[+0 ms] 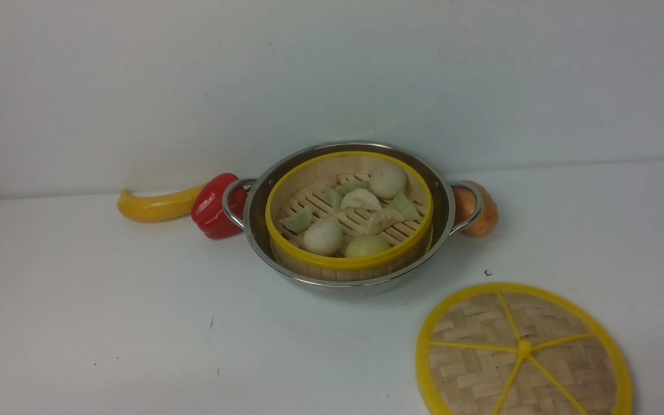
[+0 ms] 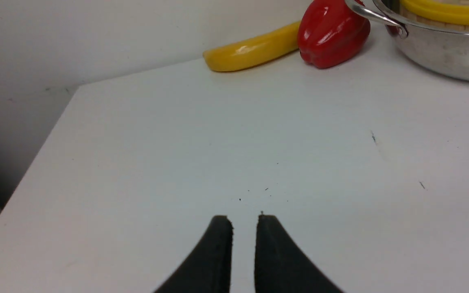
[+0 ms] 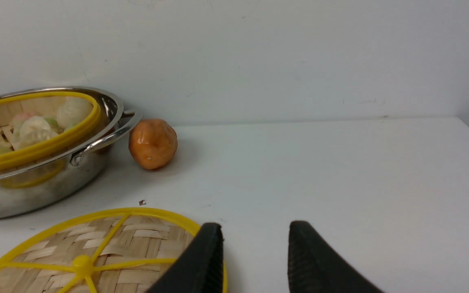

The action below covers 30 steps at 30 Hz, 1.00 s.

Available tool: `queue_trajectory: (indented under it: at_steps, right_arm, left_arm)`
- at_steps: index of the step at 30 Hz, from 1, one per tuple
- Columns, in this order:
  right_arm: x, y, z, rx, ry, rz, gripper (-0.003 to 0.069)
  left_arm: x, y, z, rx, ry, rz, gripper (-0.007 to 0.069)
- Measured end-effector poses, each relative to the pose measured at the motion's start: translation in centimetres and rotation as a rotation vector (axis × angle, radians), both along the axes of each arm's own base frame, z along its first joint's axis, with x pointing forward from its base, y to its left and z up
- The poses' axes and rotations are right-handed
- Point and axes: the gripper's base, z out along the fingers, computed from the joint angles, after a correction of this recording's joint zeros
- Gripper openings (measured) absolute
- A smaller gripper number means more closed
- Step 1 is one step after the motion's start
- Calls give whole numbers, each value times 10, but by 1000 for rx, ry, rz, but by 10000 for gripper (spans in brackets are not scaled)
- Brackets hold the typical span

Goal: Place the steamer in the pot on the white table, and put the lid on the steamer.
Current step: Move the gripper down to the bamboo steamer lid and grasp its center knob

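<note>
The steamer (image 1: 348, 264), with toy buns and dumplings on its slatted floor, sits inside the shiny pot (image 1: 442, 199) at the back middle of the white table (image 1: 136, 323). The lid (image 1: 522, 349) lies flat on the table at the front right, apart from the pot. Neither gripper shows in the front view. In the left wrist view my left gripper (image 2: 244, 219) is empty over bare table, its jaws nearly together, with the pot (image 2: 442, 61) and steamer rim (image 2: 450, 12) far off. In the right wrist view my right gripper (image 3: 255, 228) is open and empty at the edge of the lid (image 3: 96, 252), well away from the pot (image 3: 35, 191).
A yellow banana-shaped toy (image 1: 156, 206) and a red pepper (image 1: 214, 207) lie against the pot's left handle. An orange-brown round fruit (image 1: 482, 210) sits behind its right handle. A pale wall stands close behind the table. The table's left edge (image 2: 39, 146) shows in the left wrist view.
</note>
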Motion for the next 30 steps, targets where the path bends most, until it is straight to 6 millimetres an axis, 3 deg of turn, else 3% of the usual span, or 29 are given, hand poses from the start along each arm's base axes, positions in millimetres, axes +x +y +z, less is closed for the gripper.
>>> queue_trajectory:
  at_steps: [30]
  right_arm:
    - [0, 0, 0, 0, 0, 0, 244]
  left_arm:
    - [-1, 7, -1, -69, 5, 94, 137]
